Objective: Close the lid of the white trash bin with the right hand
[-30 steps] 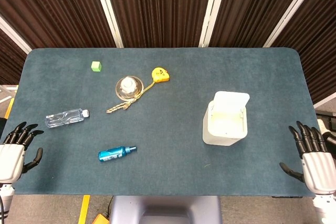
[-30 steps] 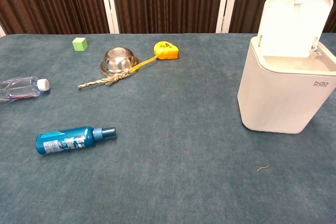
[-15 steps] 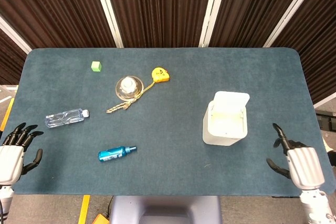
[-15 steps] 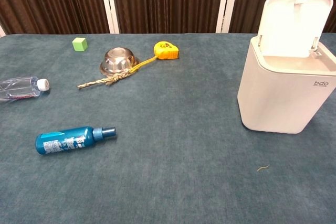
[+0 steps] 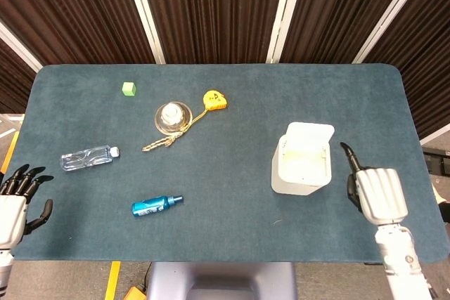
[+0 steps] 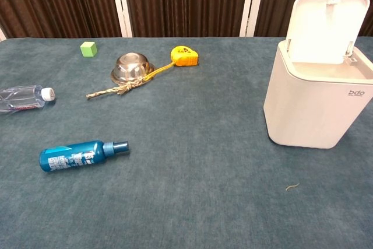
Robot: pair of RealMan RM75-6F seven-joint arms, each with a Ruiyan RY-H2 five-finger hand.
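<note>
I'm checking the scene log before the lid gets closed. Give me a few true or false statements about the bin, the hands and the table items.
1. The lid of the white trash bin stands open. True.
2. The right hand rests on the lid. False: it is beside the bin, apart from it.
3. The blue spray bottle lies on its side. True.
4. The left hand holds the clear water bottle. False: it holds nothing, fingers apart, at the table edge.
5. The green cube is inside the metal bowl. False: it sits apart on the table.
</note>
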